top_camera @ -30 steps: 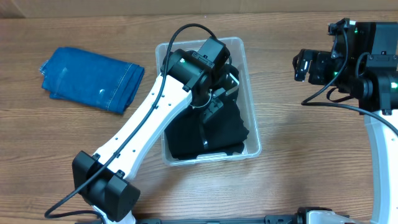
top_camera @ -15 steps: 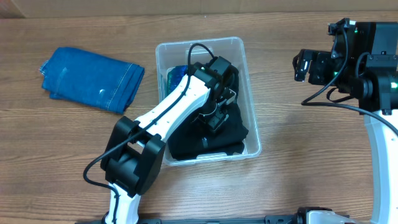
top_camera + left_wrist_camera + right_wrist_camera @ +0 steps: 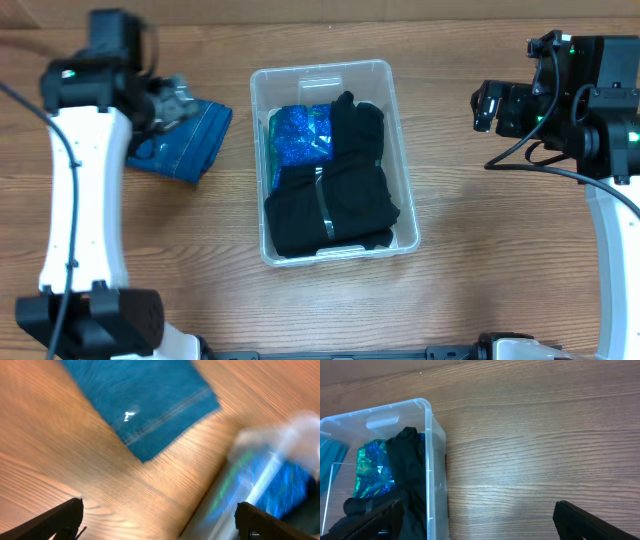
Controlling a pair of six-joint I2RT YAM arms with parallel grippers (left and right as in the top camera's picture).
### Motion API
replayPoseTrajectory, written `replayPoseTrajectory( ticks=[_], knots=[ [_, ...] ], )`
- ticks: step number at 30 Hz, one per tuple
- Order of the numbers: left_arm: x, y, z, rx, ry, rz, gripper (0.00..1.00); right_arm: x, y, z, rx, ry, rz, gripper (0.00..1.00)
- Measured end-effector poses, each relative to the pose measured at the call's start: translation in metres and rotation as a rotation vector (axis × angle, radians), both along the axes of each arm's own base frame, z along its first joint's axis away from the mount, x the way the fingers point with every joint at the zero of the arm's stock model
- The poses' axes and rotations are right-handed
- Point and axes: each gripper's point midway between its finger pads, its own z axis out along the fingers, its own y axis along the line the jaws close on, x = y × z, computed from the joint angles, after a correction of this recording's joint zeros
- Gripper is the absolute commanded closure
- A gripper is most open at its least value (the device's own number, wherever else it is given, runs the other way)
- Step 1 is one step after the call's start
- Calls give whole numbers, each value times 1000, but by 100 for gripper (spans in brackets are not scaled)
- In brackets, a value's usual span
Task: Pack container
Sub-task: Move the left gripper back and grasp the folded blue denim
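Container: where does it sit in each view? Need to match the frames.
Overhead: container at the centre of the picture.
Left wrist: container blurred, lower right.
Right wrist: container on the left, cut off by the picture's edge.
Shared landmark: the shiny blue cloth inside it, seen in all three.

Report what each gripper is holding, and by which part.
Nothing is held: the left gripper and the right gripper are both open and empty.

The wooden table point(image 3: 480, 250) carries two things directly. The clear container point(image 3: 322, 67) stands about in the middle, and a folded blue denim cloth point(image 3: 195, 150) lies flat to its left, toward the far side, apart from it.
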Motion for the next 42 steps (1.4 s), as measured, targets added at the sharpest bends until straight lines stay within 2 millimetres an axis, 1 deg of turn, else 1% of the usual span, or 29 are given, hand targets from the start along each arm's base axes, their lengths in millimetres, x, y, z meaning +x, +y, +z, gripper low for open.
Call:
replayPoseTrajectory(
  ticks=[2, 3, 5, 6, 7, 9, 10, 12, 15, 20, 22, 24, 25, 26, 27, 28, 30, 31, 36, 38, 40, 41, 42],
  knots=[
    [1, 30, -32, -81, 18, 141, 0, 0, 0, 0, 0, 0, 0, 0],
    [1, 38, -44, -110, 22, 172, 0, 0, 0, 0, 0, 0, 0, 0],
    [-6, 61, -92, -205, 42, 251, 0, 0, 0, 0, 0, 0, 0, 0],
    [-7, 69, -108, -233, 34, 262, 0, 0, 0, 0, 0, 0, -1, 0],
    [-8, 73, -121, -253, 31, 261, 0, 0, 0, 0, 0, 0, 0, 0],
    [-19, 81, -151, -298, 57, 262, 0, 0, 0, 0, 0, 0, 0, 0],
    [-19, 85, -163, -318, 57, 247, 0, 0, 0, 0, 0, 0, -1, 0],
    [-8, 93, -185, -350, 29, 176, 0, 0, 0, 0, -1, 0, 0, 0],
    [6, 89, -213, -397, 15, 117, 0, 0, 0, 0, 0, 0, 0, 0],
    [44, 95, -209, -412, -143, 59, 0, 0, 0, 0, -1, 1, 0, 0],
    [54, 97, -208, -418, -178, 52, 1, 0, 0, 0, 0, 1, 0, 0],
    [57, 97, -208, -428, -191, 63, 17, 0, 0, 0, 0, 2, 0, 0],
    [59, 98, -208, -430, -195, 70, 29, 0, 0, 0, 0, 1, 0, 0],
    [62, 101, -210, -426, -205, 89, 43, 0, 0, 0, 0, 1, 0, 0],
    [64, 103, -211, -428, -214, 99, 64, 0, 0, 0, -1, 1, 0, 0],
    [65, 103, -213, -440, -213, 115, 80, 0, 0, 0, 0, 2, 0, 0],
    [67, 103, -212, -457, -223, 128, 94, 0, 0, 0, 0, 1, 0, 0],
    [68, 104, -211, -460, -230, 132, 96, 0, 0, 0, 0, 1, 0, 0],
    [65, 104, -209, -466, -224, 130, 96, 0, 0, 0, 0, 2, -1, 0],
    [60, 102, -204, -452, -208, 116, 96, 0, 0, -1, 0, 2, 0, 0],
    [45, 95, -192, -432, -177, 96, 96, 0, 0, 0, 0, 1, 0, 0],
    [38, 91, -178, -412, -183, 74, 96, 0, 0, -1, 0, 2, 1, 0],
    [35, 86, -157, -391, -208, 45, 96, 0, 0, -1, 0, 4, 0, 0]
  ],
)
